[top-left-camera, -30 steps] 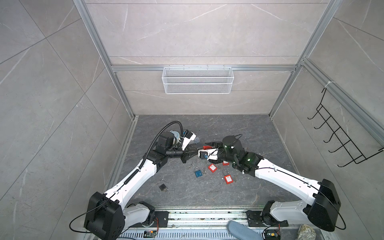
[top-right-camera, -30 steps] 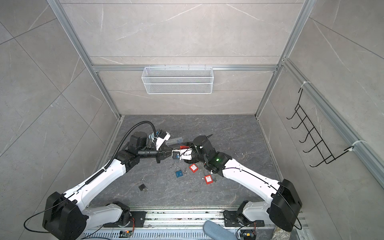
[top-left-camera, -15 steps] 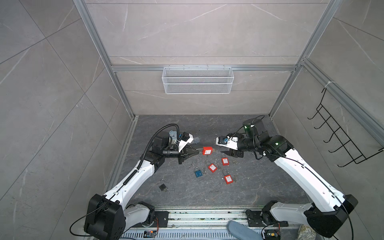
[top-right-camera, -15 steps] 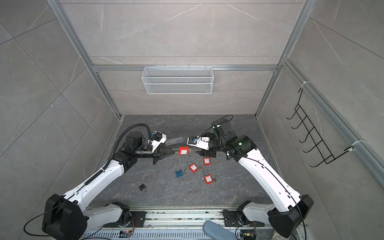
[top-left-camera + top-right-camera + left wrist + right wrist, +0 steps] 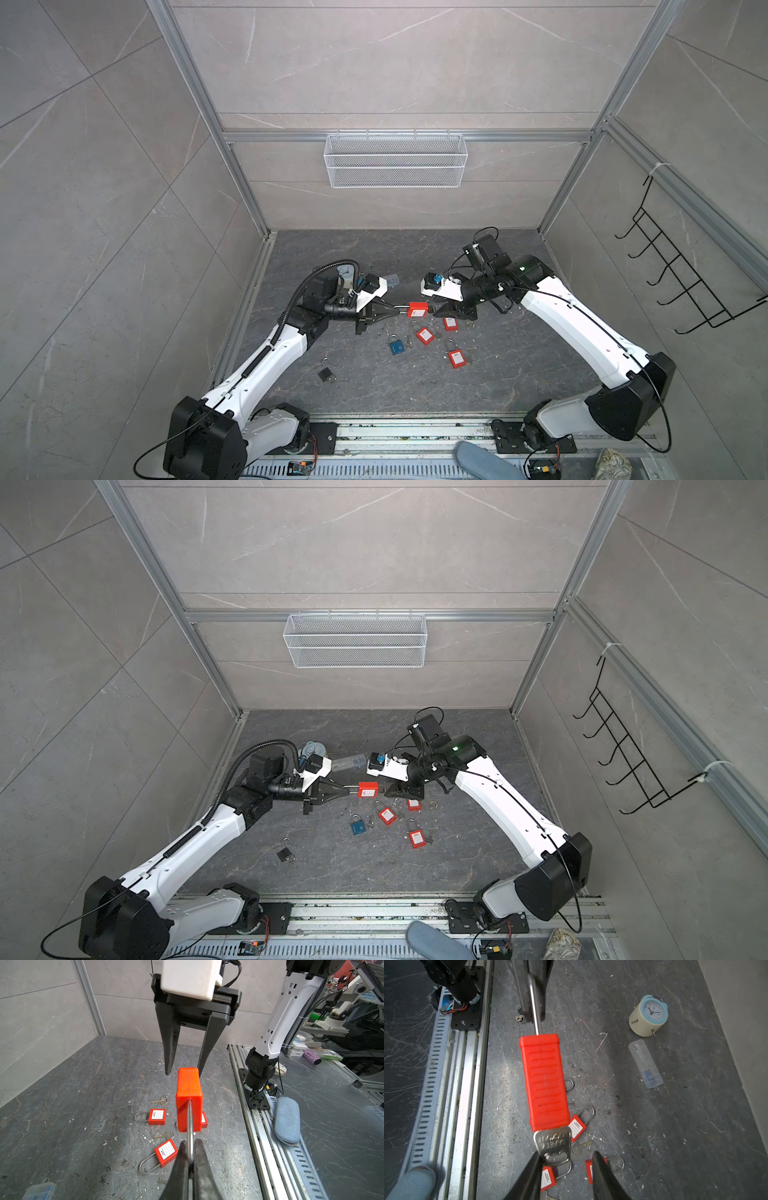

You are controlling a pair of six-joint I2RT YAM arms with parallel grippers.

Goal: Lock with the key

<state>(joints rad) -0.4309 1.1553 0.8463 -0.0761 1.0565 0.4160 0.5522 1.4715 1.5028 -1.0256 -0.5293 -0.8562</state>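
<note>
Near: spare padlocks (image 5: 424, 334) + loose keys (image 5: 160, 1100) flat on counter (image 5: 498, 374), nearer than held lock.
Lock pos: red padlock (image 5: 417, 308) in air, mid-scene, btwn both arms.
Axis: long axis runs left-right; shackle (image 5: 189, 1122) end left, key (image 5: 552, 1142) seated in right end.
L fingers (image 5: 390, 311): pressed together on shackle, carrying lock.
R fingers (image 5: 441, 309): spread, straddling key head; one at its edge, other apart; no pinch yet.
Nearer arm: R; key head points straight at it.
Next (est.): R closes on key head, turns about long axis; L braces.
Far: clock (image 5: 648, 1016) + clear box (image 5: 645, 1064), far-left on counter; not involved.
</note>
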